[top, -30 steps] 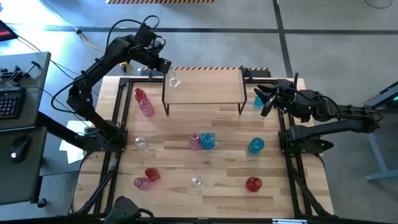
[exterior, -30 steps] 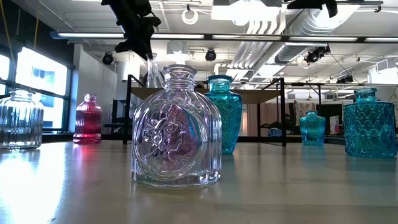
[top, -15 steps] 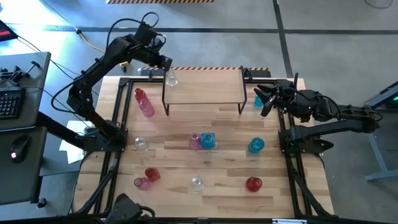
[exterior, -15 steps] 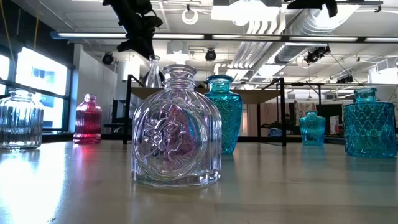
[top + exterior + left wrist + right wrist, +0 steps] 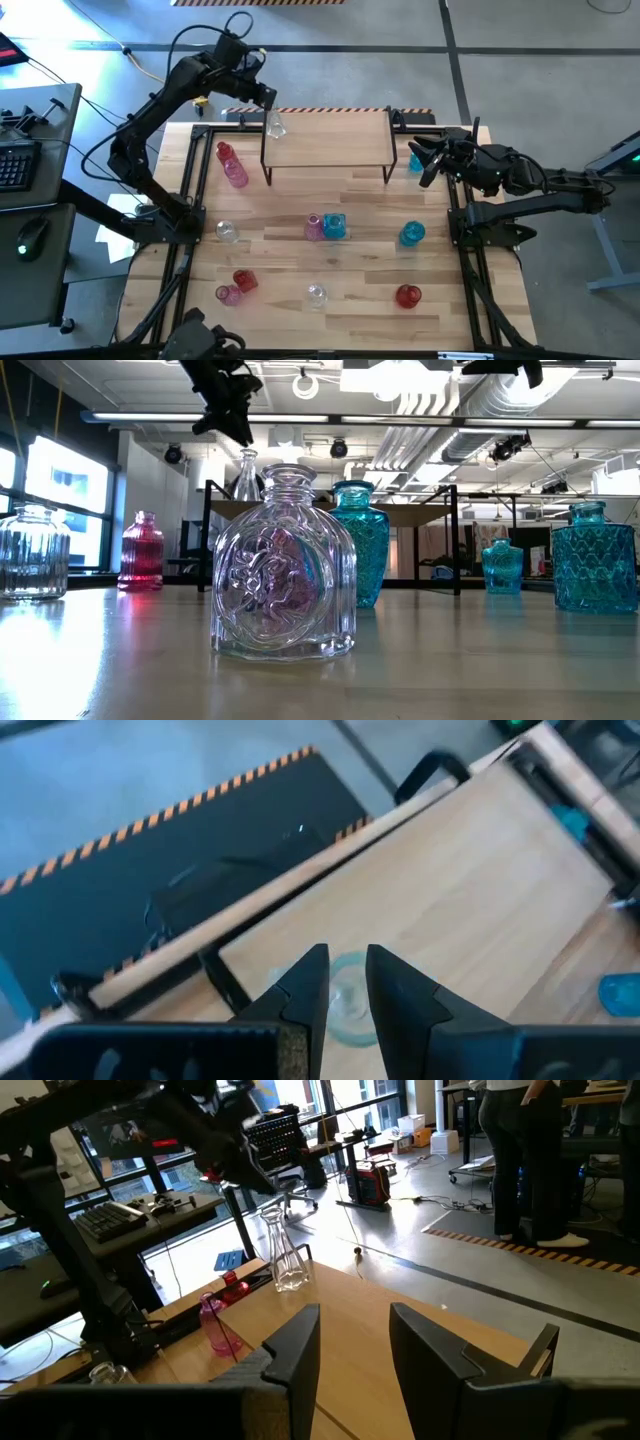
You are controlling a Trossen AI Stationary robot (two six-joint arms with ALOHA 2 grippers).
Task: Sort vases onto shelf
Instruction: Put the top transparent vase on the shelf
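A clear vase (image 5: 276, 127) stands upright on its base at the far left corner of the shelf (image 5: 335, 145). It also shows in the low view (image 5: 247, 478). My left gripper (image 5: 267, 103) hangs just above the vase's mouth, clear of it, fingers a little open with nothing between them. In the left wrist view the vase (image 5: 350, 1005) shows beyond the gap between the fingers. My right gripper (image 5: 425, 160) hovers open past the shelf's right end, above a blue vase (image 5: 414, 161). Several more vases stand on the tabletop, among them a pink one (image 5: 233, 170).
On the table stand a clear vase (image 5: 227, 232), a pink (image 5: 314, 227) and blue (image 5: 334, 226) pair, a blue one (image 5: 412, 234), red ones (image 5: 245, 281) (image 5: 407, 296), a pink one (image 5: 228, 294) and a clear one (image 5: 317, 294). Most of the shelf board is bare.
My left gripper has risen off the clear vase's neck, away from the shelf. The vase stays standing on the shelf's far left corner.
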